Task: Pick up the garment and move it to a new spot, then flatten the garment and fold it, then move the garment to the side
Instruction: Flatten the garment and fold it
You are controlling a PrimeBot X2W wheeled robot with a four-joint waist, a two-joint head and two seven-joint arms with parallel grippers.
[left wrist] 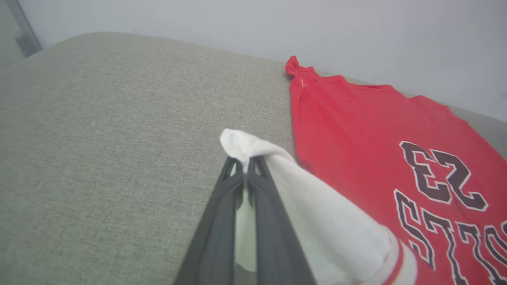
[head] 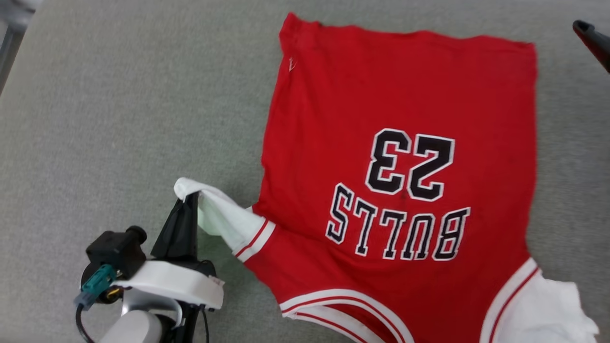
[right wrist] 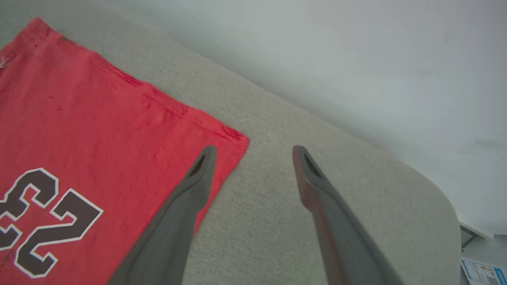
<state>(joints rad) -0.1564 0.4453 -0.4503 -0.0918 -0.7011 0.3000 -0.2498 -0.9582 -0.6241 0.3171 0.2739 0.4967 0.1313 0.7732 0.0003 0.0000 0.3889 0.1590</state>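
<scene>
The shirt [head: 400, 143] lies spread on the right half of the cushion, lettering up, hem toward the far edge and collar toward the robot. It looks like thin, soft jersey: light, limp and nothing to break. It is more likely to drag and wrinkle than to slide as one piece. The best holds, by the look of it, are edges and corners such as sleeve ends, shoulders and hem corners, pinched through both layers.

And there's the left gripper [left wrist: 245, 162], fingers clenched on the tip of the white sleeve [head: 224, 216]. It lifts the tip into a small peak off the cushion, and the cloth runs back to the striped trim. The other sleeve [head: 548, 305] sits bunched at the near right. The right gripper [right wrist: 253, 152] hangs spread wide and holds nothing. It is over the far hem corner [right wrist: 233, 138], one finger above red cloth and the other above bare fabric.

Underneath is a grey woven cushion [head: 119, 119], flat with rounded corners. Its weave is probably grippy enough to hold the cloth while it's smoothed. There's plenty of bare cushion to the left. Behind stands a plain pale wall [left wrist: 237, 23], with a metal bar [left wrist: 23, 39] at one end. Past the other corner, lower down, there's a printed sheet [right wrist: 481, 271].
</scene>
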